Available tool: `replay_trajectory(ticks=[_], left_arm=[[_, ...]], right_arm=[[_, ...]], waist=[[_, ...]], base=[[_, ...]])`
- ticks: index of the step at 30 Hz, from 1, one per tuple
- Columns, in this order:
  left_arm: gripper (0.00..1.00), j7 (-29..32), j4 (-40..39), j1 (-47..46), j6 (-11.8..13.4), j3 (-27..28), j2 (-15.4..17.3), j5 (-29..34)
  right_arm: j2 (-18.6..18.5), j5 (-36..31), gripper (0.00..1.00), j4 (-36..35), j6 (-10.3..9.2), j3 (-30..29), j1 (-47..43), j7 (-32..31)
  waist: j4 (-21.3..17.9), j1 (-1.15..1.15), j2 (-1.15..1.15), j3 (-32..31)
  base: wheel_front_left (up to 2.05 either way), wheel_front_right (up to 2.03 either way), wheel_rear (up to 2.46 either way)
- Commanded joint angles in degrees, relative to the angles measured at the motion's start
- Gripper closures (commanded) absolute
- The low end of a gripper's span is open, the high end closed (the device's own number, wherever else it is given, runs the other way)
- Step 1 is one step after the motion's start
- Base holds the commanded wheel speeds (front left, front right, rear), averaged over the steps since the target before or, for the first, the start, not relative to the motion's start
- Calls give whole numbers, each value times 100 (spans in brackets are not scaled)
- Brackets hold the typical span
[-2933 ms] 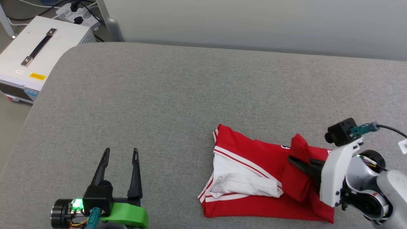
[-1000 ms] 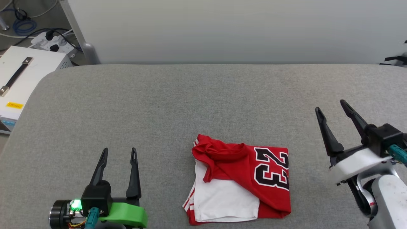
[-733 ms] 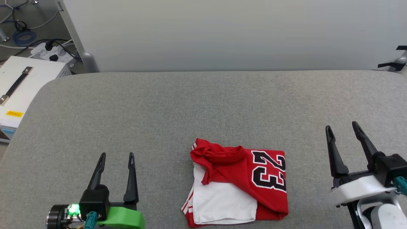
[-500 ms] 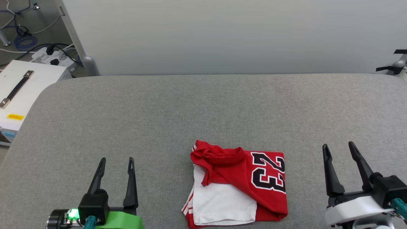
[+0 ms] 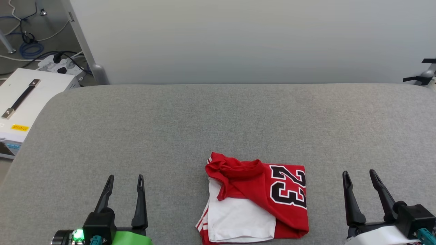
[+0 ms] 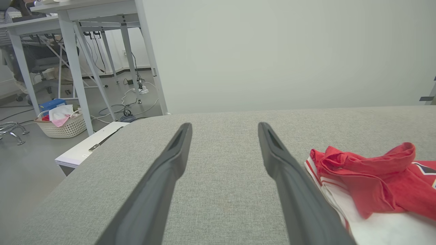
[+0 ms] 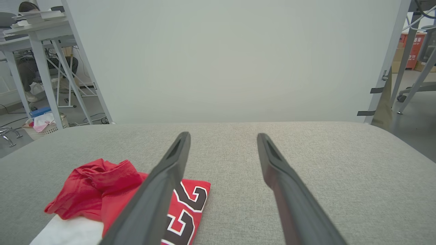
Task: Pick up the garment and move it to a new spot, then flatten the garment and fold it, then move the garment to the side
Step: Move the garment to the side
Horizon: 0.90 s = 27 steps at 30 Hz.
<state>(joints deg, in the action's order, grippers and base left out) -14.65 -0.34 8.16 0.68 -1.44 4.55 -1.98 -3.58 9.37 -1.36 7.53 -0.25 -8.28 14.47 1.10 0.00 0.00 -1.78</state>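
Pointing away from the robot, 2 end effectors sit low in head view, both empty. The left end effector [image 5: 126, 177] has its 2 dark fingers spread apart w/ nothing between them. The right end effector [image 5: 359, 173] is the same: 2 fingers spread, gripping nothing. Fingertips are over bare grey tabletop [image 5: 170, 129].

1 garment [image 5: 252, 183] lies between them near the front edge, somewhat closer to the right end effector, touching neither. It's folded to a rough rectangle w/ a red layer on top. 2 black white-outlined numerals [image 5: 289, 187], "23", are on its right half. 1 white panel [image 5: 238, 217] shows at lower left, w/ red-white stripe trim [image 5: 202, 221] along the left edge. A bunched red collar area [image 5: 231, 166] is at top left.

Off the tabletop's left side there's 1 white box [image 5: 47, 85] w/ 1 black handle [image 5: 21, 98], and behind it 1 power strip [image 5: 59, 64] plus cables [image 5: 29, 51]. A pale wall panel [image 5: 238, 41] runs along the far edge. Left wrist view shows 1 woven basket [image 6: 63, 124] w/ cloth in it, by desk legs [image 6: 76, 68].
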Motion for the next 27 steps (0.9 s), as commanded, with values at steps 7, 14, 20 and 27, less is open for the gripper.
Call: replay_trajectory(ticks=[7,14,20,27], left_arm=[[0,-35,38,60,-42,25,-43,43],[0,-35,80,14,-56,57,-52,53],[0,-35,100,-64,-65,92,-60,57],[0,-35,102,-164,-86,97,-70,64]], right_arm=[[1,-92,0,88,-4,15,-32,52],[-39,-148,0,142,-4,21,80,52],[-407,-47,0,109,-4,-74,650,31],[-1278,770,0,149,-4,108,1750,-1142]], waist=[[22,0,0,9],[57,0,0,57],[70,0,0,163],[115,0,0,319]], base=[[0,0,0],[0,0,0],[0,0,0],[0,0,0]])
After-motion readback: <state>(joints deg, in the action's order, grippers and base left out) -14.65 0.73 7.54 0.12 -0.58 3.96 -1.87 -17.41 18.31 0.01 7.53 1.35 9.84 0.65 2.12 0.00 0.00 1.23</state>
